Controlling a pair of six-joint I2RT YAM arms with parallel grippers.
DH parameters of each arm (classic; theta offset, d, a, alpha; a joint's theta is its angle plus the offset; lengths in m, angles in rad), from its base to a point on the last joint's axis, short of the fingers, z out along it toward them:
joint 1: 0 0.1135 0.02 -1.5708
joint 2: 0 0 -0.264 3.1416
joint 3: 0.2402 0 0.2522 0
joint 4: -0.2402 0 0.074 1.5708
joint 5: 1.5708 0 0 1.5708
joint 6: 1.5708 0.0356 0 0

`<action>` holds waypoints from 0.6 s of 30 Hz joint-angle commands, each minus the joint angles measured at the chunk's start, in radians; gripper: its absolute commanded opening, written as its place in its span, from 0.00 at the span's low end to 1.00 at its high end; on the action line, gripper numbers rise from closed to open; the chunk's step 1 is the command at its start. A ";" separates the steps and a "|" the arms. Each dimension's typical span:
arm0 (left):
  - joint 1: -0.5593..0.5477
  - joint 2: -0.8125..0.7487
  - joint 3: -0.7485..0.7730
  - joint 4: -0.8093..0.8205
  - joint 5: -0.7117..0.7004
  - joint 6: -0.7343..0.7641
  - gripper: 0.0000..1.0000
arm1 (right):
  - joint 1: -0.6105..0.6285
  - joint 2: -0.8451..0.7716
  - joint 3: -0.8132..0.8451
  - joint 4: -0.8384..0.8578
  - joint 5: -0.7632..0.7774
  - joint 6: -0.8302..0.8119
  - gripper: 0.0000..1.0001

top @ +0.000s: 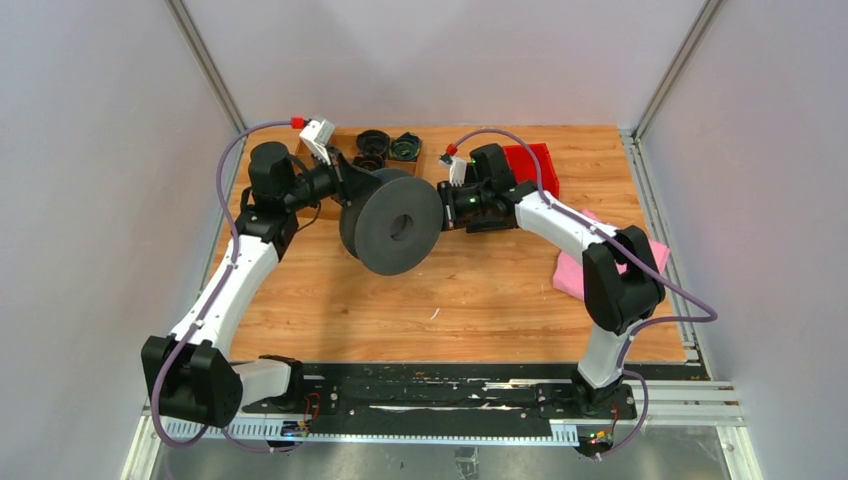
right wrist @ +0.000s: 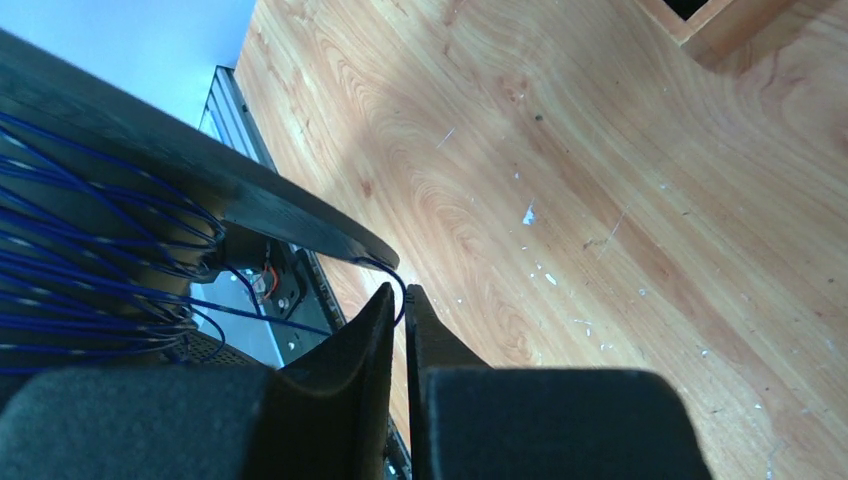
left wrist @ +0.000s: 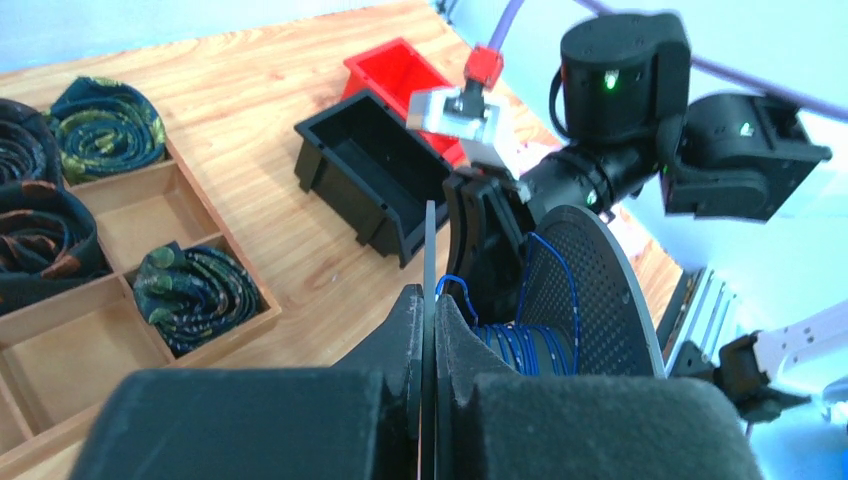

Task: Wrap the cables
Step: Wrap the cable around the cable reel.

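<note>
left gripper (left wrist: 428,305) clamped tight on flange rim of big dark grey plastic spool (top: 398,226), spool up on edge. thin dark blue cable (right wrist: 110,235) wound loosely round spool core. right gripper (right wrist: 398,300) pinching stray cable loop right beside flange.

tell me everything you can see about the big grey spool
The grey spool is dark, matte and plastic-looking: two round flanges on a core, with a hole through the centre. It is up on edge, axis roughly level. Thin blue wire is loosely wound on the core. The left end effector is shut on one flange's rim; the right end effector pinches the wire beside the other.
</note>
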 commanded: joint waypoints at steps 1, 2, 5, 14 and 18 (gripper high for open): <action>0.015 0.001 0.009 0.223 -0.047 -0.152 0.00 | 0.005 0.019 -0.032 0.019 -0.040 0.037 0.09; 0.016 0.003 0.006 0.235 -0.050 -0.167 0.01 | 0.005 0.024 -0.033 0.027 -0.052 0.045 0.10; 0.022 0.008 -0.010 0.275 -0.060 -0.216 0.00 | 0.005 0.039 -0.034 0.055 -0.087 0.073 0.14; 0.055 0.020 -0.037 0.334 -0.087 -0.319 0.00 | 0.004 0.039 -0.057 0.114 -0.134 0.120 0.16; 0.084 0.028 -0.044 0.358 -0.098 -0.378 0.00 | 0.005 0.030 -0.076 0.122 -0.140 0.116 0.17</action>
